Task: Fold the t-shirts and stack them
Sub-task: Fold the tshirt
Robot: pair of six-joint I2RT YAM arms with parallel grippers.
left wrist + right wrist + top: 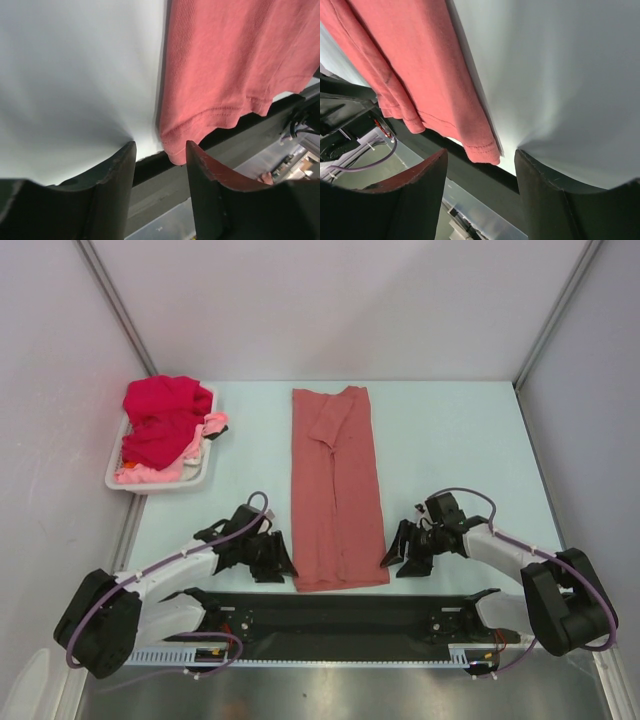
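A dusty salmon-red t-shirt (335, 485) lies folded into a long strip down the middle of the table, its hem at the near edge. My left gripper (279, 565) is open and empty, just left of the hem's near-left corner (175, 145). My right gripper (402, 558) is open and empty, just right of the hem's near-right corner (482, 150). A bright crimson t-shirt (160, 420) and a light pink t-shirt (150, 472) lie crumpled in the white basket (205, 468) at the far left.
The black base rail (340, 615) runs along the table's near edge below the hem. The table (450, 440) is pale blue-white, with walls at the back and on both sides.
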